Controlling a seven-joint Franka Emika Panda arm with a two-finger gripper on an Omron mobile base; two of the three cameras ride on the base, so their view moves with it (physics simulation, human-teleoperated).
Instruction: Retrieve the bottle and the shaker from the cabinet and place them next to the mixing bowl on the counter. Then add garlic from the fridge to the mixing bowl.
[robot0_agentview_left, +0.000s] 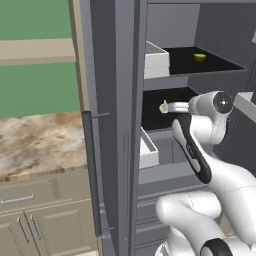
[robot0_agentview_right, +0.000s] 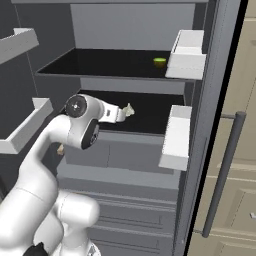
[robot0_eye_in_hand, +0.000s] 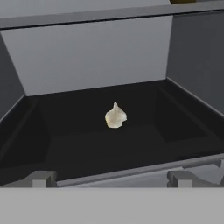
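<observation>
The dark grey fridge (robot0_agentview_left: 116, 125) stands open. The garlic (robot0_eye_in_hand: 115, 116), a small cream bulb, lies alone in the middle of the black middle shelf (robot0_eye_in_hand: 87, 148). It is also visible as the garlic (robot0_agentview_left: 163, 106) and the garlic (robot0_agentview_right: 129, 109) just past the end of the hand. My gripper (robot0_eye_in_hand: 110, 179) is open, level with this shelf at its front edge. Its fingertips (robot0_eye_in_hand: 40, 178) are set wide apart, and the bulb lies a short way ahead of them, untouched. From the base views the gripper (robot0_agentview_left: 172, 106) (robot0_agentview_right: 121, 114) reaches into the shelf. The bottle, shaker and mixing bowl are out of view.
A yellow-green fruit (robot0_agentview_left: 200, 57) (robot0_agentview_right: 159, 62) sits on the shelf above. White door bins (robot0_agentview_right: 176, 137) (robot0_agentview_left: 149, 150) flank the opening. The marbled counter (robot0_agentview_left: 35, 142) lies left of the fridge door, whose bar handle (robot0_agentview_left: 92, 175) hangs in front.
</observation>
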